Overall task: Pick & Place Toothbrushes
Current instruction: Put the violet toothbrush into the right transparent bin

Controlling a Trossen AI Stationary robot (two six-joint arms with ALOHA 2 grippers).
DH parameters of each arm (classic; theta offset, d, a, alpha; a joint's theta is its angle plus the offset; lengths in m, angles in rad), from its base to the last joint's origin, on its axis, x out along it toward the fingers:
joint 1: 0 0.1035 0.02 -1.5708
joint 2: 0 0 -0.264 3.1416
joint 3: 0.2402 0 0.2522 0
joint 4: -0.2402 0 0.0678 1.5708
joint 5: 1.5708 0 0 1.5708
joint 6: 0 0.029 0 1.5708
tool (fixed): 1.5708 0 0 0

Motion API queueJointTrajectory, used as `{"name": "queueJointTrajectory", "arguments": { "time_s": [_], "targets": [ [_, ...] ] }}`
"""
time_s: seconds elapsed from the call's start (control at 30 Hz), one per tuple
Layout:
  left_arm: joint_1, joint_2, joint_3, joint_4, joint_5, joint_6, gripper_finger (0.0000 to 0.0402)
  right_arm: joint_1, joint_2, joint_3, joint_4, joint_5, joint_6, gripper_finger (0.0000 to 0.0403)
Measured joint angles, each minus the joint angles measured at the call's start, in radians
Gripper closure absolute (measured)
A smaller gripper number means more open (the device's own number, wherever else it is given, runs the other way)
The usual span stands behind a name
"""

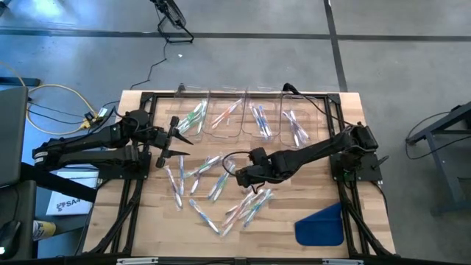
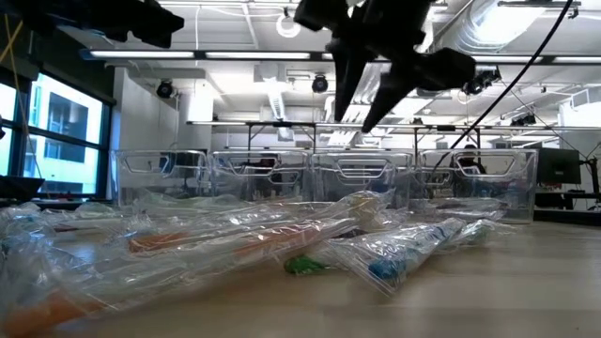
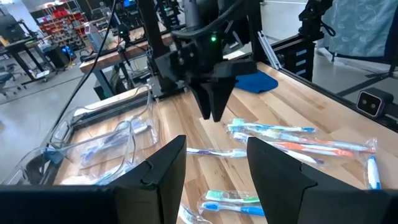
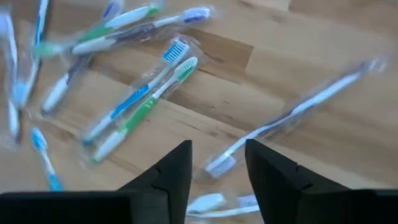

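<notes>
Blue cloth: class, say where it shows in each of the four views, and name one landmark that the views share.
High view: the blue cloth lies near the table's front right corner.
Low view: not in it.
Left wrist view: the cloth lies on the wood, just behind the right gripper.
Right wrist view: not in it.
Shared landmark: the right gripper, also in the high view and the low view.

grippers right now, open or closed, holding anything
Left gripper: open, empty, above the table's left side.
Right gripper: open, empty, over the loose toothbrushes.
</notes>
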Motion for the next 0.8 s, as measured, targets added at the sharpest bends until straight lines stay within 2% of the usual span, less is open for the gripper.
{"name": "queueJointTrajectory", "arguments": {
  "time_s": [0.17, 0.43, 0.7, 0.8],
  "targets": [
    [0.0, 0.0, 0.0, -0.016, 0.0, 0.009, 0.0236, -0.001, 0.0, -0.104, 0.111, 0.047, 0.167, 0.0243],
    [0.0, 0.0, 0.0, -0.058, 0.0, 0.033, 0.0236, -0.001, 0.0, -0.242, 0.147, 0.064, 0.368, 0.0259],
    [0.0, 0.0, 0.0, -0.073, -0.008, 0.034, 0.0236, -0.041, 0.001, -0.34, 0.325, 0.069, 0.387, 0.0268],
    [0.0, 0.0, 0.0, -0.073, -0.008, 0.034, 0.0236, -0.057, 0.001, -0.357, 0.343, 0.047, 0.363, 0.0268]
  ]
}}
